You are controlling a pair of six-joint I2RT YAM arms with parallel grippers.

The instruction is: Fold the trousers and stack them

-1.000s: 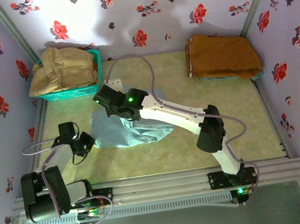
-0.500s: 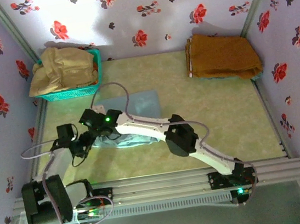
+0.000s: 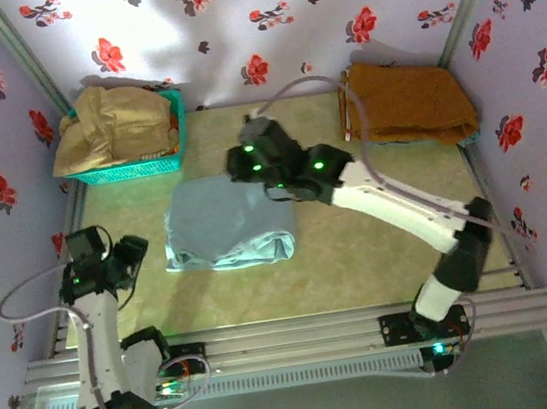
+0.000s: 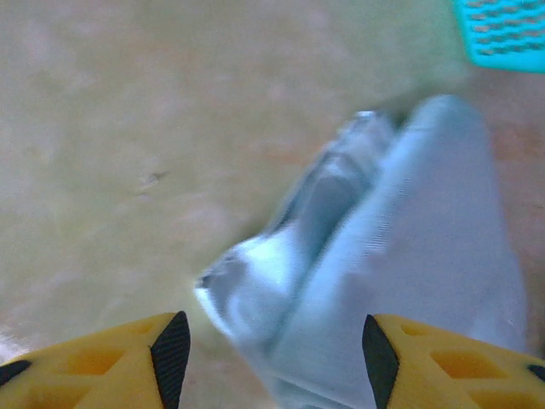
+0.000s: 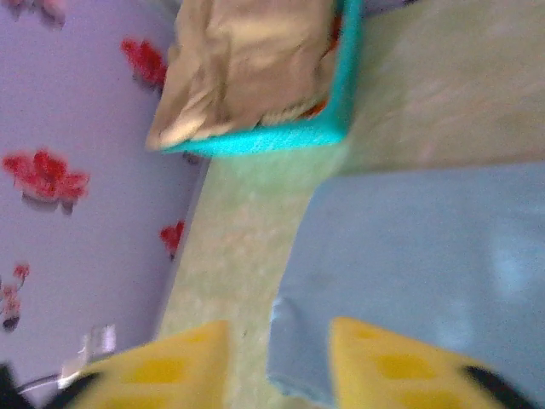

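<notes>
1. Biggest worry from here: pinching only the top layer of the trousers (image 3: 231,222) on the next pickup and peeling the whole fold open mid-lift. Looks thin and floppy, so probably sags and slides apart if carried by one edge.
2. Second worry: dragging across the counter (image 3: 379,241) instead of lifting clean, and bunching up the bottom layer.
3. Third: landing crooked on the orange garment (image 3: 406,101), possibly the stack spot (just guessing), or clipping the basket (image 3: 138,169) with a wide swing.
4. Left tool (image 4: 268,349): roughly half open, gripping nothing, hovering just off the near-left corner of the bundle.
5. Right tool (image 5: 279,362): blurry, but showing a smallish gap with nothing in it, up over the far edge and facing the basket side.
6. Trousers themselves: pale blue, plain, folded into a fairly tidy rectangle. Lying flat on the counter, left of centre, near the basket but not touching, well apart from the orange garment.
7. Near-left corner not so tidy: layers gaping, a bit of edge poking out. Near edge rounded rather than sharply creased.
</notes>
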